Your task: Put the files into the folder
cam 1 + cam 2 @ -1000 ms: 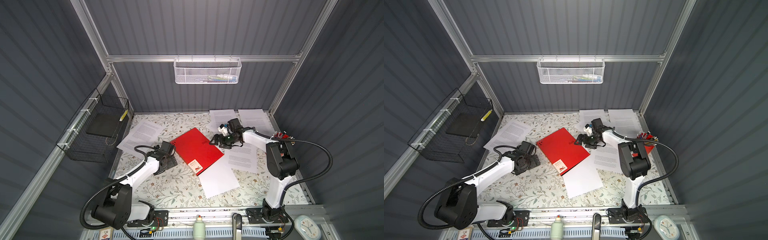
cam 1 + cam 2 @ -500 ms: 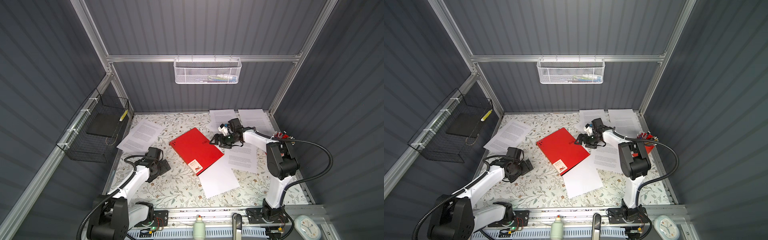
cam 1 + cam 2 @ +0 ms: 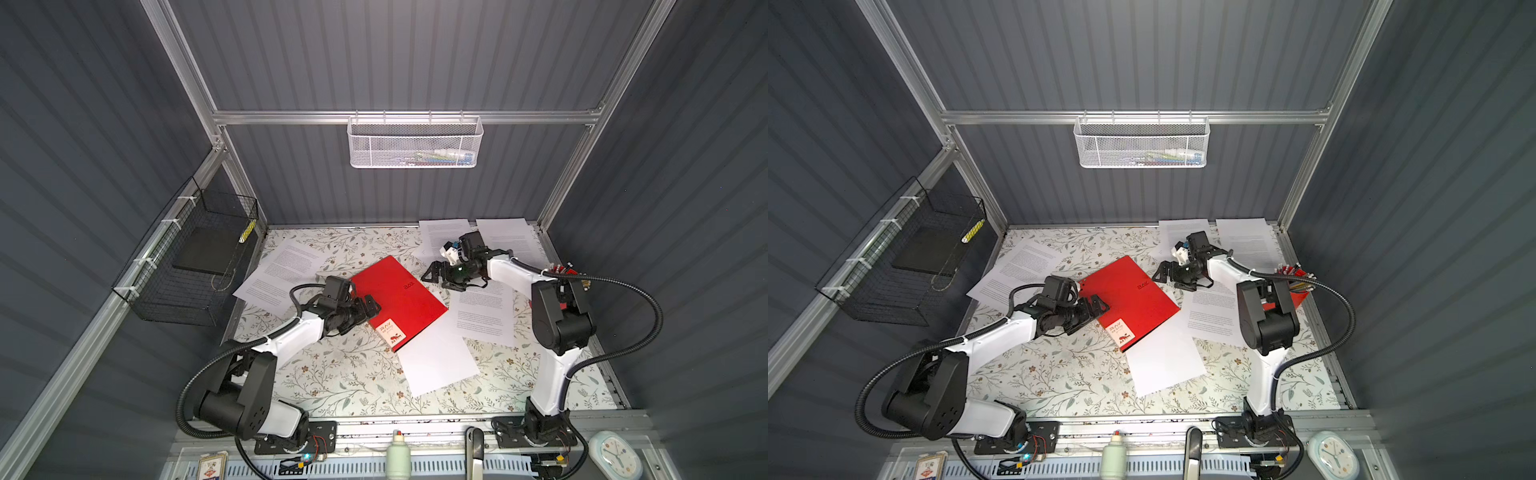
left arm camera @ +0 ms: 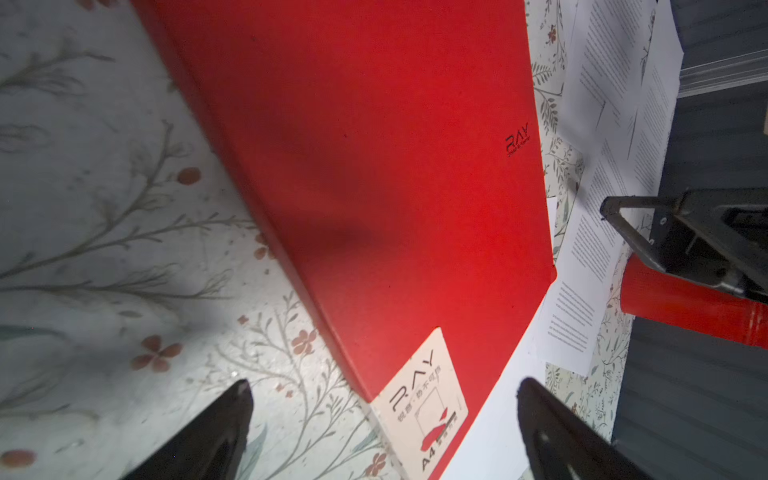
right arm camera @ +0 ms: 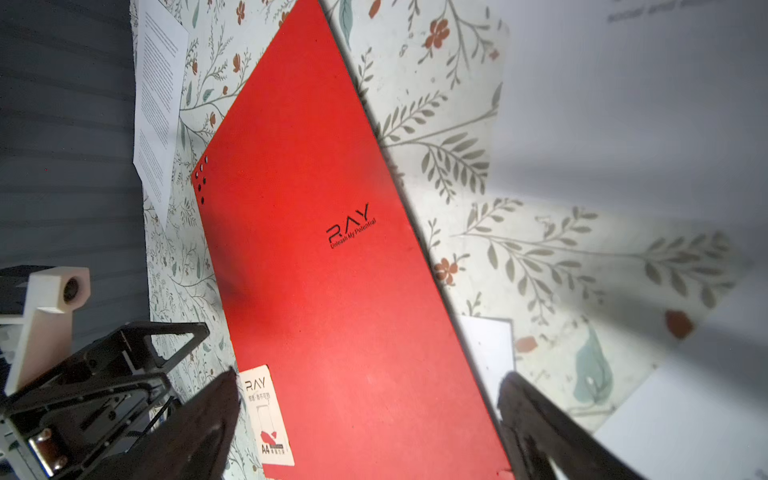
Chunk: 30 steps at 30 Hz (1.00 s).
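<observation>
Task is barely started. The folder (image 3: pixel 399 297) lies shut, red cover up, in the middle of the floral mat (image 3: pixel 332 382). None of the paper sheets (image 3: pixel 482 316) is inside; all lie loose around it. Left to do: open the cover, gather every sheet, put them in.

Left to right, in both top views:
- The wire basket (image 3: pixel 195 266) hangs on the left wall and looks irrelevant.
- The left sheets (image 3: pixel 286 270), two printed and overlapping, lie at the back left of the mat, near the folder but not touching it.
- The left gripper (image 3: pixel 371 306) sits at the folder's left long edge, jaws spread as wide as they go, holding nothing. In the left wrist view its fingertips (image 4: pixel 224 419) straddle the corner with the white label (image 4: pixel 419 399). Cannot tell whether it touches the cover. It is probably lining up to lift that edge.
- The blank sheet (image 3: pixel 440 361) is tucked partly under the folder's near corner.
- The right gripper (image 3: pixel 436 281) is at the folder's far right corner, also wide open and empty. In the right wrist view the cover runs between its fingertips (image 5: pixel 208 419). Contact is unclear.
- The printed sheet first pointed at lies just beside the folder's right edge, below the right arm.
- The back sheets (image 3: pixel 444 232), two of them, lie against the rear wall.
- The red cup (image 3: pixel 561 276) stands at the right edge.
</observation>
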Each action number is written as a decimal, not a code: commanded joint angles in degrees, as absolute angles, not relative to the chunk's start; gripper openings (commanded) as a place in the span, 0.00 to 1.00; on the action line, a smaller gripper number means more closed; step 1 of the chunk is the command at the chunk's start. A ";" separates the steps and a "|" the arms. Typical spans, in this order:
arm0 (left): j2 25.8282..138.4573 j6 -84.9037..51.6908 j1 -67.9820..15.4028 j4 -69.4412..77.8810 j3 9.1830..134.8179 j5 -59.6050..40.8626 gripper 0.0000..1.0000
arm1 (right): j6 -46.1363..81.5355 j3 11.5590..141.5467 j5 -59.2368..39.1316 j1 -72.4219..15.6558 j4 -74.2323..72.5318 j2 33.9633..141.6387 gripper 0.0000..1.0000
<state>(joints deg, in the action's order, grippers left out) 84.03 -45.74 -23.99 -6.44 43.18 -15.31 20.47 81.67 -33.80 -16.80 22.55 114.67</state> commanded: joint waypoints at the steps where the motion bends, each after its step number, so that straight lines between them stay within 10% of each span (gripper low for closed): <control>1: 86.78 -49.61 -24.43 -1.16 43.69 -16.46 1.00 | 19.34 83.97 -34.95 -16.87 24.44 117.79 0.97; 30: 108.12 -32.44 -24.36 -11.28 59.51 -14.28 1.00 | 22.30 78.19 -34.73 -19.97 20.36 114.68 0.89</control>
<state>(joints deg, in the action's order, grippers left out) 105.14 -34.09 -24.40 -5.06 60.97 -13.34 22.72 78.06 -39.66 -19.99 19.09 115.85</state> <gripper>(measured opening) 0.996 0.882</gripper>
